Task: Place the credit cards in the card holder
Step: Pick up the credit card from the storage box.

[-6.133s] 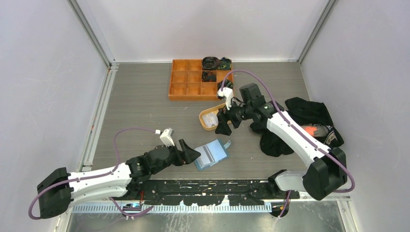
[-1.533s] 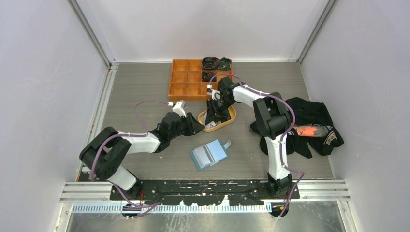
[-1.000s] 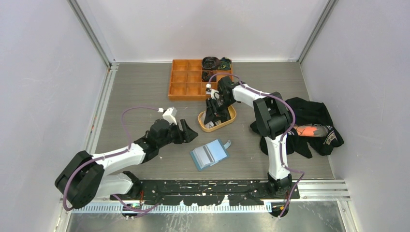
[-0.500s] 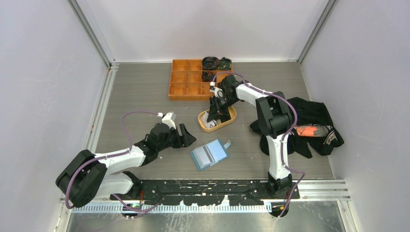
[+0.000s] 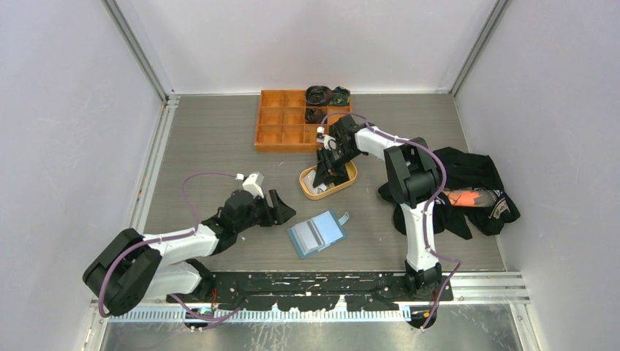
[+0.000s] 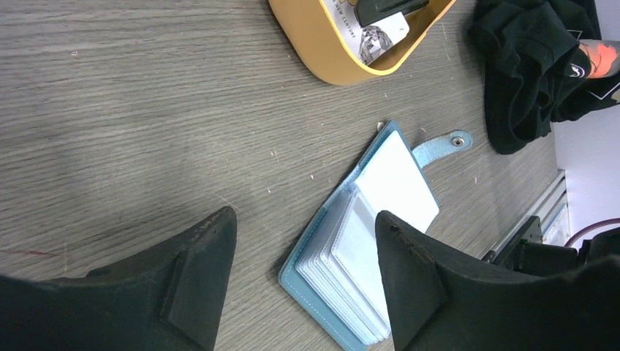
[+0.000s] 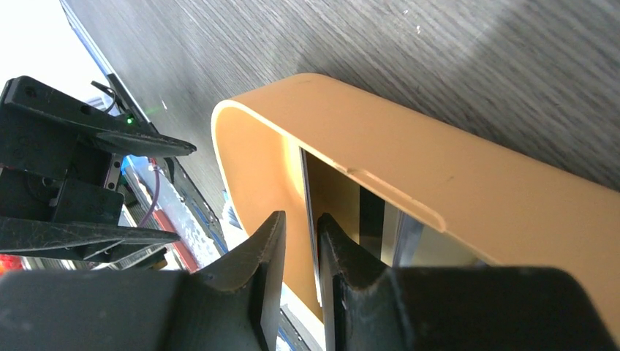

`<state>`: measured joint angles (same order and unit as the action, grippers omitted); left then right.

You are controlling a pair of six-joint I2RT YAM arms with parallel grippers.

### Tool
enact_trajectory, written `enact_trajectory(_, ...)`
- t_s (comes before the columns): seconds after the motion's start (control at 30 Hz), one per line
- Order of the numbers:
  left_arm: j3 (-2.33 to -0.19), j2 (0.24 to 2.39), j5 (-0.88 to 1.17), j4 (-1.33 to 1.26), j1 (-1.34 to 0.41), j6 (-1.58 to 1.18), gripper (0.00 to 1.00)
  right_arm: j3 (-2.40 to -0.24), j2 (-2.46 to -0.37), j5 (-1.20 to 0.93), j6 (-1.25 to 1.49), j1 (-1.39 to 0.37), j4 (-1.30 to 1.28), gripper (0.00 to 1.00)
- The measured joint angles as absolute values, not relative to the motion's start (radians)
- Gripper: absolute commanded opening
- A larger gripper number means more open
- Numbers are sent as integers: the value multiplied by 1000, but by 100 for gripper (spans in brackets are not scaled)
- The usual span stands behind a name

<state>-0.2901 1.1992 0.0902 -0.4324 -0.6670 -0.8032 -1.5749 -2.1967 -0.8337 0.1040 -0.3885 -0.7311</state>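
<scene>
The blue card holder (image 5: 316,234) lies open on the table, its clear slots (image 6: 365,248) fanned upward and its snap tab (image 6: 446,142) pointing away. My left gripper (image 5: 281,208) hovers open just left of it, with nothing between its fingers (image 6: 305,219). My right gripper (image 5: 327,174) reaches down into the tan dish (image 5: 311,191). Its jaws (image 7: 300,223) stand narrow around the edge of a tilted credit card (image 7: 310,197). The card hugs one finger and a slit shows at the other. A white printed card (image 6: 369,40) lies in the dish.
An orange compartment tray (image 5: 285,128) with dark bands in its right cells sits at the back. Black clothing (image 5: 468,183) is heaped to the right. The metal rail (image 5: 307,281) runs along the near edge.
My left arm has drawn back from the dish toward the near left, ending beside the card holder. My right gripper's jaws have narrowed inside the dish.
</scene>
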Motion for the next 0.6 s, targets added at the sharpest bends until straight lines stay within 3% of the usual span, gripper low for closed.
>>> enact_trajectory(0.6,-283,1362,167,-682,-667,-886,69,-1580,-2202,-889,54,-367,-755,29)
